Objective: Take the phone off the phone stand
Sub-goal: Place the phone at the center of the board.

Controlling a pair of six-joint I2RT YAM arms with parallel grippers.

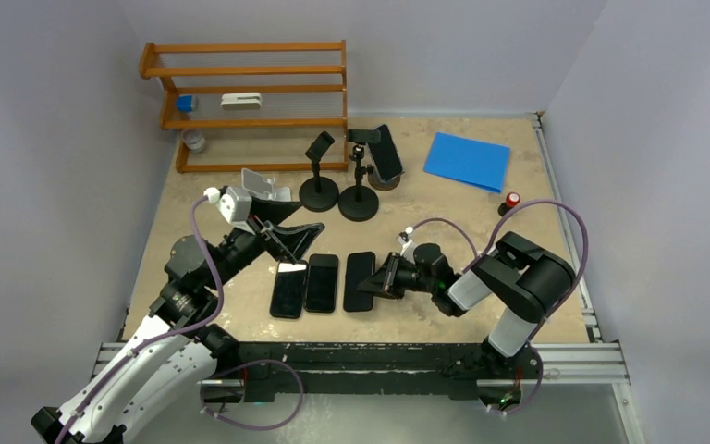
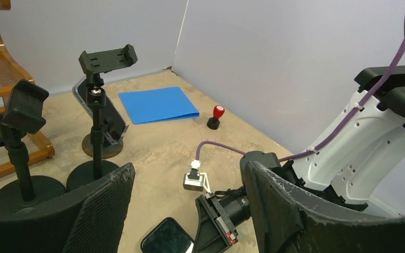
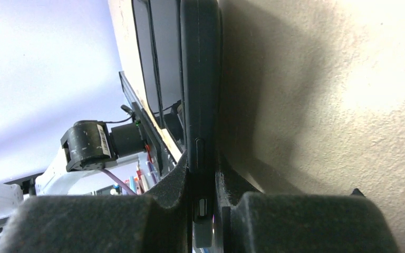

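Left of centre stand [image 1: 359, 205]: second stand [image 1: 319, 194], bases just apart, little gap. Behind-right: phone stand [image 1: 384, 183] with leaning phone [image 1: 388, 153], close. Far behind-left: wooden rack [image 1: 245, 92]. Right: bare table [image 1: 444, 217] through to blue folder [image 1: 467, 160] and red knob [image 1: 512, 200]. In front: bare strip, then three flat phones [image 1: 322, 282] side by side; left gripper [image 1: 291, 245] open above the leftmost, right gripper [image 1: 390, 276] clamped on rightmost flat phone [image 1: 359, 280].
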